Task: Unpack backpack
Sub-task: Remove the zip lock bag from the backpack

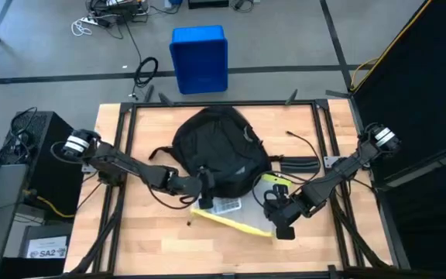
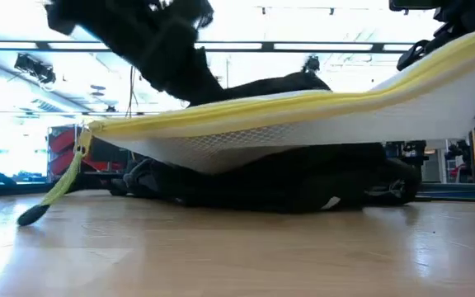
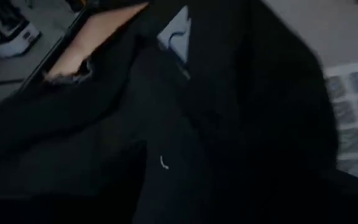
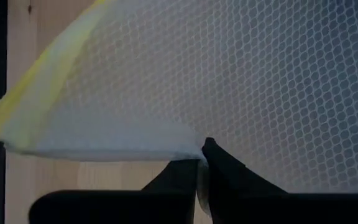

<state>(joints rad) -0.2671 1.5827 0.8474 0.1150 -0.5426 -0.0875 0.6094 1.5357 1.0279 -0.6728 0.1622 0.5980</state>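
Backpack (image 1: pixel 219 147) fabric is where your left gripper (image 1: pixel 200 182) sits, at the lower left edge of the bag in the overhead frame; whether its fingers are spread or pressed together you cannot tell, since the left wrist view gives you only dark folds of backpack (image 3: pixel 185 124) filling almost the whole frame, with a sliver of wood in the upper left corner. Your right gripper (image 1: pixel 273 217) is pinching a white mesh pouch (image 1: pixel 235 221) with a yellow zip edge: in the right wrist view the two dark fingers (image 4: pixel 225 171) are pressed together on the lower edge of the mesh pouch (image 4: pixel 229 81), which fills most of that frame. In the low view the mesh pouch (image 2: pixel 303 124) hangs clear of the table, spanning nearly the full width, higher on the right, with its yellow zip pull (image 2: pixel 56 186) dangling at the lower left down to the wood. Behind it the backpack (image 2: pixel 287 186) lies slumped on the table (image 2: pixel 221 256). From above, you see the bag in the upper middle of the wooden table (image 1: pixel 145 248), the pouch just below it toward the lower centre, a small pale calculator (image 1: pixel 227 206) between the two grippers, and a blue bin (image 1: pixel 200 58) on the floor at the top centre.
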